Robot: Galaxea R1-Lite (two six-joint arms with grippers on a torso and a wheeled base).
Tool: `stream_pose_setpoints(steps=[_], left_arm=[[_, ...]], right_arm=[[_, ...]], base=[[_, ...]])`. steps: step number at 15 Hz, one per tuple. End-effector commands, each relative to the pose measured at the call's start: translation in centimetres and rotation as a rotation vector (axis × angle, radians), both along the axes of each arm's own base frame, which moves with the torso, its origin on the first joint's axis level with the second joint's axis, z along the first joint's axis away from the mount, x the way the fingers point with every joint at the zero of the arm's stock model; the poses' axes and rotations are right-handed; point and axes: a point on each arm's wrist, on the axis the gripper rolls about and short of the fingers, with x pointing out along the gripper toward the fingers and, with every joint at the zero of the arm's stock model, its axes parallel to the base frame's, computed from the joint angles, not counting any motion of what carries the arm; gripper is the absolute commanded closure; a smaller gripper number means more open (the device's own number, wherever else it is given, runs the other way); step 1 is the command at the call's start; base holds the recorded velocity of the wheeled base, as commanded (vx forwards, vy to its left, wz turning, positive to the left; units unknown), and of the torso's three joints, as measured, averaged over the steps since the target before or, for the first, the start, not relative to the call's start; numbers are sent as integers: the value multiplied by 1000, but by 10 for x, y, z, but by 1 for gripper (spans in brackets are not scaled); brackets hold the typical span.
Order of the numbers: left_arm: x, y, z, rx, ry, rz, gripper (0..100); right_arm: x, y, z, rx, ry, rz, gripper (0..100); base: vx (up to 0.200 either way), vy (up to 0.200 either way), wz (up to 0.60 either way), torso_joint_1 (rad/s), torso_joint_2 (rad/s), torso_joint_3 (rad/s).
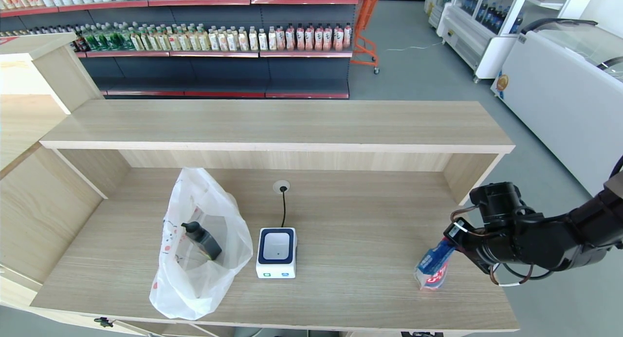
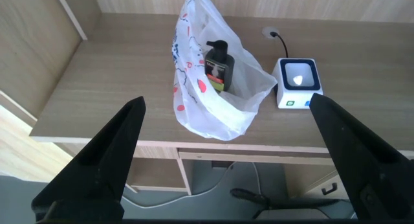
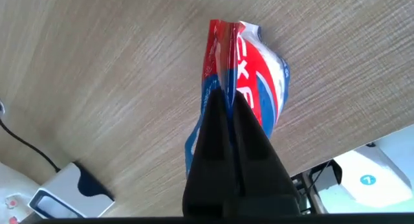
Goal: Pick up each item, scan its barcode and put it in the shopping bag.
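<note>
- The packet [image 1: 432, 271], a red, blue and white pouch, is upright at the right end of the counter [image 1: 360, 215], near the front edge. We cannot tell whether its bottom rests on the wood or has just cleared it.
- The right gripper [image 1: 451, 252] is pressed together on the packet's top edge, and the right wrist view shows both fingers pinching the upper seam. We judge the pick-up of this item to be in hand, with its scan and bagging not yet done.
- The scanner [image 1: 276, 252] sits mid-counter, window facing up, well apart from the packet. The packet has to be carried across to it with the barcode turned toward the window.
- The shopping bag [image 1: 170, 288] stands open just beside the scanner, on its left. A dark pump bottle [image 1: 203, 239] already lies inside, so we count one item as finished.
- The left gripper [image 2: 226, 102] hangs off the counter's front with its fingers spread wide and holding nothing.
- We see no other loose goods on the counter, so the packet looks to be the last item.
</note>
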Motion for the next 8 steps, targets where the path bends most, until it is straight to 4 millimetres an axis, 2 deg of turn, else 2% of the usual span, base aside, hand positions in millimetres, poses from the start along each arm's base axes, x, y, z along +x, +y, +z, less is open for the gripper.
stream_pose_setpoints(steps=[1, 2, 3, 5, 8], left_arm=[[0, 0, 0, 0, -1, 0, 0], [0, 0, 0, 0, -1, 0, 0], [0, 0, 0, 0, -1, 0, 0], [0, 0, 0, 0, -1, 0, 0], [0, 0, 0, 0, -1, 0, 0]], right_arm=[[1, 0, -3, -8, 7, 6, 100], [1, 0, -3, -25, 9, 25, 100], [1, 0, -3, -34, 9, 38, 0], [1, 0, -3, -33, 8, 39, 0], [4, 4, -17, -41, 45, 50, 0]], base=[[0, 0, 0, 0, 0, 0], [0, 0, 0, 0, 0, 0], [0, 0, 0, 0, 0, 0], [0, 0, 0, 0, 0, 0], [0, 0, 0, 0, 0, 0]])
